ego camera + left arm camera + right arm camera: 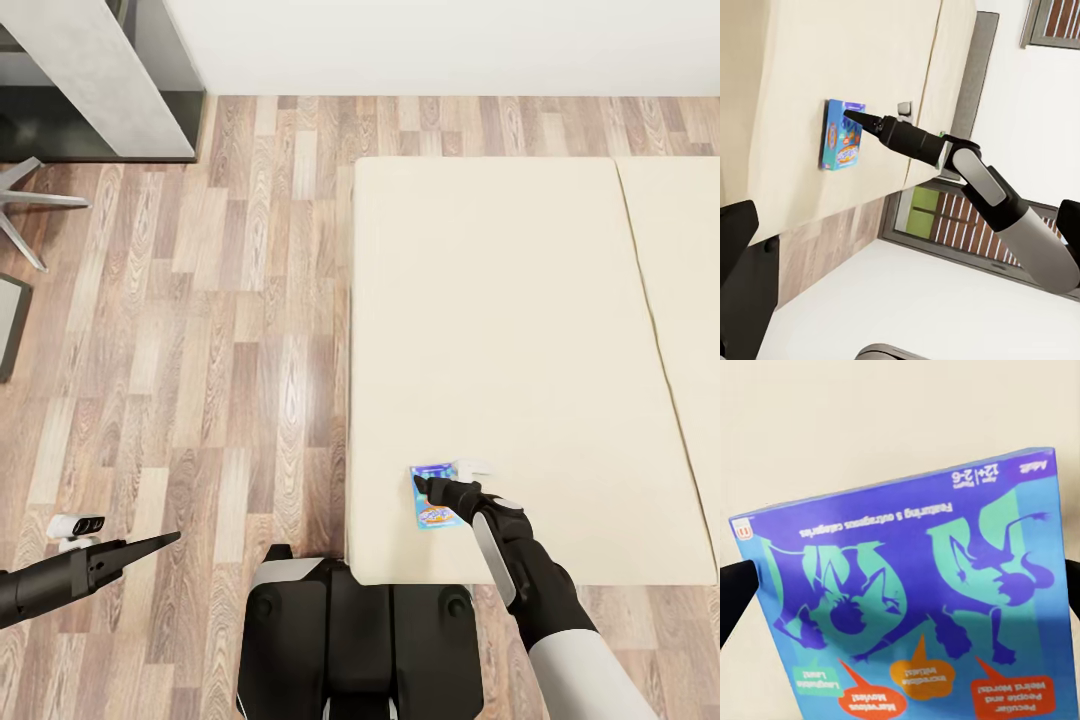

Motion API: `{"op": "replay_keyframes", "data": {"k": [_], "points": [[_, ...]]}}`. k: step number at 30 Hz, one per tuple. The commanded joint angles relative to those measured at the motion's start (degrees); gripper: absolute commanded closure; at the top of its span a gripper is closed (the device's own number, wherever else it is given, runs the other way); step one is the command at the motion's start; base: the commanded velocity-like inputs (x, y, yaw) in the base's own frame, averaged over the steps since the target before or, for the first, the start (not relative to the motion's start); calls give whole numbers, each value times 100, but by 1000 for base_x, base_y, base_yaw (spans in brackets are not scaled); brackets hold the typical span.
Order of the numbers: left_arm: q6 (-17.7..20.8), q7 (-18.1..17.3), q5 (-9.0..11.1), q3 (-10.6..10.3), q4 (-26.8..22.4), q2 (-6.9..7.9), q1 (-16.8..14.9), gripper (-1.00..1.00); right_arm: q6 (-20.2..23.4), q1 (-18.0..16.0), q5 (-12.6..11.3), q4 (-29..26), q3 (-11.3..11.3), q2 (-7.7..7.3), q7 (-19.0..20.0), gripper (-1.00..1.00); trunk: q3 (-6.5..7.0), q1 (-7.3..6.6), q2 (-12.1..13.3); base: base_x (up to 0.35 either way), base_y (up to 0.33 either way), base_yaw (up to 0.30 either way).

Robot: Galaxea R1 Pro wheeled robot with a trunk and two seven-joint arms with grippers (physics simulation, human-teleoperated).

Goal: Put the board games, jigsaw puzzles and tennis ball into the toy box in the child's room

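Observation:
A blue board game point(437, 505) with colourful lettering lies flat near the front left corner of the cream bed point(520, 300). My right gripper point(424, 487) is right over the carton, open. In the right wrist view the blue carton point(907, 600) spans the gap between the dark fingertips point(735, 592). From the left wrist view I see the same carton point(841, 135) with the right gripper point(855, 116) pointing at its edge. My left gripper point(160, 543) hangs low over the floor to the left, open and holding nothing. One corner of the grey table point(110, 80) shows at the far left.
A small white camera sits on my right gripper's wrist. Chair legs point(30, 205) stand on the wood-plank floor point(220, 330) near the table. My base point(360, 640) is against the bed's front edge. A white wall runs behind the bed.

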Motion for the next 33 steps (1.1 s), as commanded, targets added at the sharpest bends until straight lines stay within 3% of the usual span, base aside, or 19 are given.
{"op": "replay_keyframes", "data": {"k": [1,33], "points": [[61,-23,-4,0,-1,2,-1,-100,30,-1,-30,-7,-2,1,1,-100,-6,3,-9,0,17,0],[61,-28,-2,0,-1,2,-1,-100,42,-1,-30,-7,4,10,5,-100,-6,3,-9,0,52,0]]}}
